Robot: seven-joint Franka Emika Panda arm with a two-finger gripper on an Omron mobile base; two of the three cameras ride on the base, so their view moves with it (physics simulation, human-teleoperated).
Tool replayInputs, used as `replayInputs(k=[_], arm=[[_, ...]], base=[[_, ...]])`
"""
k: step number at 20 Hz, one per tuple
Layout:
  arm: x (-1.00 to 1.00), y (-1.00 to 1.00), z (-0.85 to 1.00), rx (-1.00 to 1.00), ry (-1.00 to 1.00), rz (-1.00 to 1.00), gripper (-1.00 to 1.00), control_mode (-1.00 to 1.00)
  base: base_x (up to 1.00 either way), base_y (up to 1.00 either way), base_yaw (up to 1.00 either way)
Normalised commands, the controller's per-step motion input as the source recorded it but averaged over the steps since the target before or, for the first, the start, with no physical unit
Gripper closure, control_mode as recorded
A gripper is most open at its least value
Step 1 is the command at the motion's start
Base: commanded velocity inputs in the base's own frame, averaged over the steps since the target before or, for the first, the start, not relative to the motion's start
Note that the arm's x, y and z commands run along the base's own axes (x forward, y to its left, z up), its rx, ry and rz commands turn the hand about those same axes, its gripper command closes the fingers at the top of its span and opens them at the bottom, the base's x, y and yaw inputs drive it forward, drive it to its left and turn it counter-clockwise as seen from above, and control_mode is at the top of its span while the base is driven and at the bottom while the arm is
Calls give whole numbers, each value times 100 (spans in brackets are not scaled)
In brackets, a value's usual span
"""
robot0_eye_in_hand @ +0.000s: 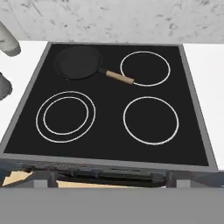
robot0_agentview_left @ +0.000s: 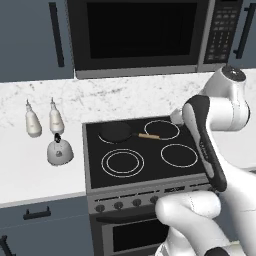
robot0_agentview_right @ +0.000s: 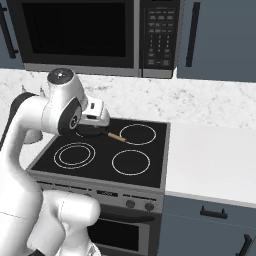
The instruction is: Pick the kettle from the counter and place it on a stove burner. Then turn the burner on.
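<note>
The silvery-grey kettle (robot0_agentview_left: 60,151) with its black top handle stands on the white counter (robot0_agentview_left: 30,180), just left of the cooktop; a sliver of the kettle (robot0_eye_in_hand: 3,85) shows at the hand view's left edge. The double-ring stove burner (robot0_agentview_left: 122,163) (robot0_agentview_right: 75,154) (robot0_eye_in_hand: 65,116) is the front-left circle and is bare. My gripper (robot0_agentview_right: 97,120) hangs high over the front edge of the stove, to the right of the kettle and well away from it. Its fingers are hidden by the hand, so open or shut cannot be read.
A black pan (robot0_agentview_left: 116,132) with a wooden handle (robot0_eye_in_hand: 119,77) sits on the back-left burner. Two white pointed bottles (robot0_agentview_left: 33,122) (robot0_agentview_left: 56,120) stand behind the kettle. Single-ring burners (robot0_eye_in_hand: 151,120) lie on the right. Knobs (robot0_agentview_left: 118,205) line the stove front. A microwave (robot0_agentview_left: 140,30) hangs above.
</note>
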Motion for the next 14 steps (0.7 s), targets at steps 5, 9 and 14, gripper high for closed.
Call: replayInputs(k=[5, 9, 14], arm=[[-54, 90, 0, -5, -32, 11, -100, -100], [-33, 100, 0, -1, -32, 15, -100, -100], [-1, 100, 6, 0, -19, 6, -100, -100]], base=[[0, 0, 0], [0, 0, 0], [0, 0, 0]])
